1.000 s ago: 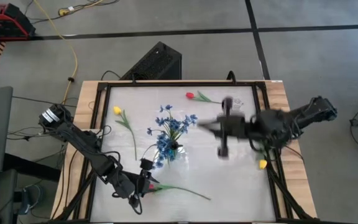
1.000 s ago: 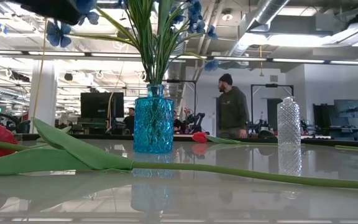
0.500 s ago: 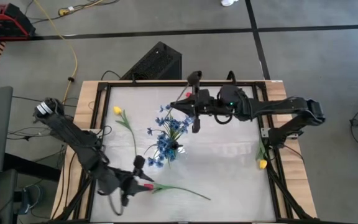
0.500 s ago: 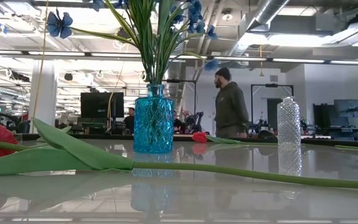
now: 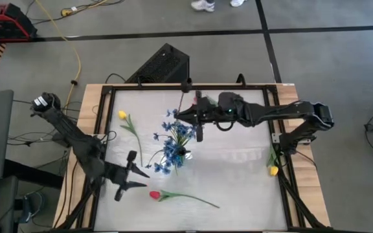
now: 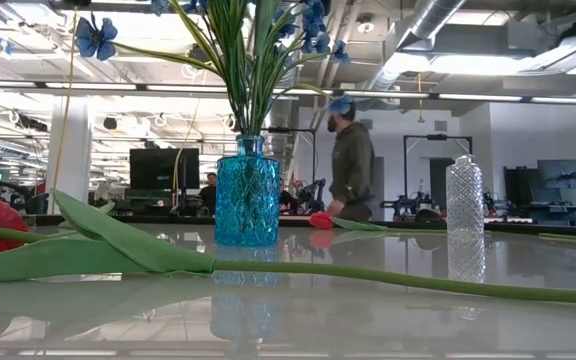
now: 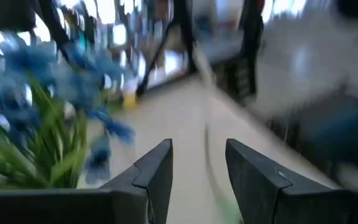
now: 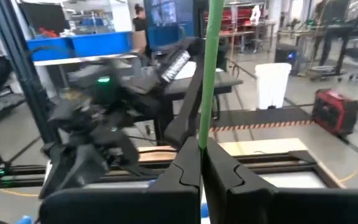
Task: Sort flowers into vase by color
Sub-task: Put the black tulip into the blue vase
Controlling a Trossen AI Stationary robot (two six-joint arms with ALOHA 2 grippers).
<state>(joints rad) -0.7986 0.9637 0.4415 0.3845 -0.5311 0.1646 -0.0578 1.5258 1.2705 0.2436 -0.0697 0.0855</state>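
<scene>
A blue glass vase point(image 6: 246, 205) stands mid-table with blue sprays point(image 5: 177, 133) in it. My right gripper point(image 5: 188, 116) hovers beside those sprays, shut on a green stem point(image 8: 213, 74) with a dark blossom at its top. My left gripper point(image 5: 138, 165) is open and empty, left of the vase and above the table. One red tulip point(image 5: 154, 194) lies flat near the near edge. Another red tulip point(image 6: 320, 220) lies at the far side. A yellow tulip point(image 5: 122, 114) lies at the far left. My right gripper pinches a thin green stem point(image 8: 205, 134) between its two fingers point(image 8: 185, 171). The fingers lie level, coming from the table's right, across the stem. The stem stands roughly upright above them, lifted clear. Its lower part is hidden by the fingers.
A clear glass vase point(image 6: 465, 195) stands on the right side. A second yellow tulip point(image 5: 274, 170) sits at the table's right rail. A person point(image 6: 350, 165) walks in the room behind the far edge. The left wrist view shows the blue sprays point(image 7: 36, 81) close by.
My right arm has swung from the right half of the table toward the far left and now sits by the blue sprays. My left gripper has drawn back from the near red tulip toward the left; that tulip has stayed flat where it was.
</scene>
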